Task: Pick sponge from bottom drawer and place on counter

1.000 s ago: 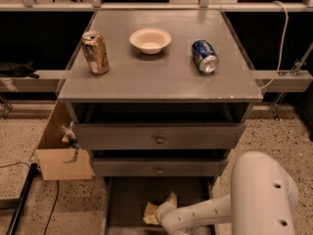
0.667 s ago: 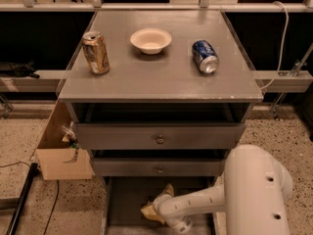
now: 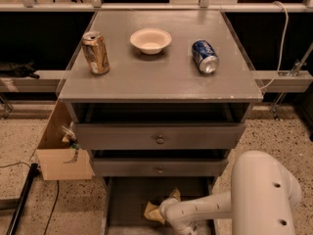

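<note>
Floor: speckled terrazzo [image 3: 19,146] around a grey drawer cabinet, with black shelving behind.
Arm: the white robot arm [image 3: 210,209] comes in low from the right and bends down into the open drawer.
Gripper: the gripper [image 3: 166,213] is at the arm's left end, down inside the drawer; it is spread open.
Sponge: no sponge shows on the drawer floor; the pale yellow pieces are the gripper's fingers, one showing to the left and another just beyond.
Key relation: the gripper's open fingers are spread diagonally, near-left to far-right, so any lift looks to be straight up and clear of the drawer above.
Bottom drawer: the bottom drawer [image 3: 127,199] is pulled out, dark floor exposed.
Knobbed drawers: the lower knobbed drawer [image 3: 159,170] and upper knobbed drawer [image 3: 160,140] overhang it, slightly open.
Side: a cardboard box [image 3: 61,163] stands left of the cabinet.
Counter: the counter [image 3: 156,82] has bare space along its front edge.
Far items: an upright gold can [image 3: 95,53], a white bowl [image 3: 150,39], a blue can [image 3: 204,56] on its side.
</note>
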You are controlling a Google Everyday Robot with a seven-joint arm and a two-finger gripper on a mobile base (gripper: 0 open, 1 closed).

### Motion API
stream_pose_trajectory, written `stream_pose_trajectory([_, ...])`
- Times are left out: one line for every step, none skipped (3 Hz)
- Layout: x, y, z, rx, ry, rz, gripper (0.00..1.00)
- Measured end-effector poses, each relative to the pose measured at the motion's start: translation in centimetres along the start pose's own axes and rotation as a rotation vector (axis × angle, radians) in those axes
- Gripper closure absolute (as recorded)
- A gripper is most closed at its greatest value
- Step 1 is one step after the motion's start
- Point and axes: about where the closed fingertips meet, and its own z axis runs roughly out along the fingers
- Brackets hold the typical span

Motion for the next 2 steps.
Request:
stream_pose_trajectory([3.05, 0.03, 0.19, 0.015, 0.033, -0.005, 0.0])
stream_pose_trajectory([3.05, 0.03, 0.19, 0.015, 0.033, -0.005, 0.0])
